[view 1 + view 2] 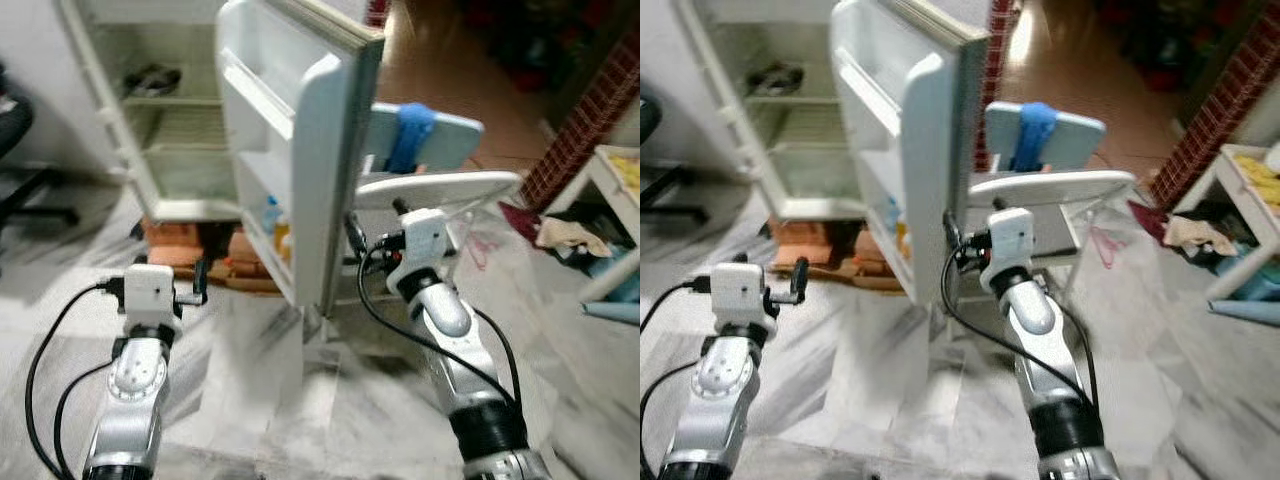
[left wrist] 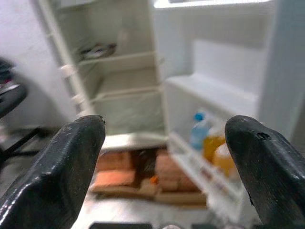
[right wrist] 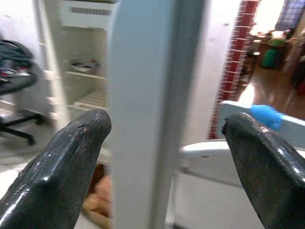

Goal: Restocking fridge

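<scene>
The white fridge (image 1: pixel 170 130) stands open, its shelves mostly bare apart from a dark dish (image 1: pixel 152 78) on an upper one. Its door (image 1: pixel 330 180) is swung out toward me, edge on. A blue-capped bottle (image 2: pixel 198 129) and an orange bottle (image 2: pixel 212 145) stand in the door's low shelf. My right gripper (image 1: pixel 355 240) is open at the door's edge, and in the right wrist view one finger (image 3: pixel 71 162) lies on each side of that edge. My left gripper (image 1: pixel 198 282) is open and empty, held low, facing the fridge interior.
A white plastic chair (image 1: pixel 440 185) with a blue cloth (image 1: pixel 410 135) stands just behind the door. Red bricks (image 1: pixel 190 245) prop up the fridge. A black office chair (image 1: pixel 20 190) is at the left. A white rack (image 1: pixel 620 180) with clothes (image 1: pixel 565 232) is at the right.
</scene>
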Controlling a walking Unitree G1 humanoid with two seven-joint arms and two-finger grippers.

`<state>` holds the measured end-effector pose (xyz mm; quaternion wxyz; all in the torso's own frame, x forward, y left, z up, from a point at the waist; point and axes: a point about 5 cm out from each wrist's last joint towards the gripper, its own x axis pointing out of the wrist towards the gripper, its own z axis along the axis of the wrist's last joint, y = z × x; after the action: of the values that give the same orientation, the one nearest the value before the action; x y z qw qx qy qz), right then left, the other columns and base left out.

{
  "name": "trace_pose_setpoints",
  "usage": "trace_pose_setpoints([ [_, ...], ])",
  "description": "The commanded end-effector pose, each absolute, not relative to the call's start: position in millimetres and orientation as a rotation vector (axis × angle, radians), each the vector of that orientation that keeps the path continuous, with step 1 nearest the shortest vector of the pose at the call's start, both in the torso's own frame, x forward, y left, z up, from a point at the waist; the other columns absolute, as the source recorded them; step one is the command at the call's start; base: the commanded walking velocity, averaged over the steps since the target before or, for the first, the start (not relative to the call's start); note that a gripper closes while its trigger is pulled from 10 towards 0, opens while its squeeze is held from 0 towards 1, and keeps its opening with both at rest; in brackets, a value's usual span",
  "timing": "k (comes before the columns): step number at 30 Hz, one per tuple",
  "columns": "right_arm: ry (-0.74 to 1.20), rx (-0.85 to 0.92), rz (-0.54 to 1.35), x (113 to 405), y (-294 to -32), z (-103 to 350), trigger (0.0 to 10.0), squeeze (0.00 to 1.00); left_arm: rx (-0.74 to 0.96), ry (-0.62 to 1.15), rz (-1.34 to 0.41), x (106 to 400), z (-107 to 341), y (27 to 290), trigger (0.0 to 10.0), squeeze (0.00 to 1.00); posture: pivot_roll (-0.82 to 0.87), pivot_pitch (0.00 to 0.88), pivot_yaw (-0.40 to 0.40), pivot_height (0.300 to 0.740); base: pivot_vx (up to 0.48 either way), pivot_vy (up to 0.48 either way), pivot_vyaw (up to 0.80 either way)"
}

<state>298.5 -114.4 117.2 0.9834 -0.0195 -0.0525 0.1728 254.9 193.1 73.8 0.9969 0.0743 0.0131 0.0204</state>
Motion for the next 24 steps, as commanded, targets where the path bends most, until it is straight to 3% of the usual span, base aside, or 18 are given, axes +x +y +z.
trace_pose_setpoints([
  [1,-0.127,-0.071,0.319,298,-124,120,10.0,0.0,0.135,0.02,0.014,256,75,185,10.0,0.0,0.05,0.004,-0.009,0.74,0.431,0.0,0.6],
  [8,-0.114,-0.051,0.32,298,-123,118,10.0,0.0,0.137,0.038,0.01,256,72,185,10.0,0.0,0.05,0.005,-0.006,0.74,0.353,0.0,0.31],
  [20,-0.134,-0.069,0.297,308,-126,123,10.0,0.0,0.113,0.139,0.076,244,59,201,10.0,0.0,0.08,0.013,-0.014,0.74,0.0,0.0,0.0],
  [24,-0.137,-0.086,0.278,311,-128,125,10.0,0.0,0.116,0.163,0.097,240,56,211,10.0,0.0,0.09,0.015,-0.014,0.74,0.0,0.0,0.58],
])
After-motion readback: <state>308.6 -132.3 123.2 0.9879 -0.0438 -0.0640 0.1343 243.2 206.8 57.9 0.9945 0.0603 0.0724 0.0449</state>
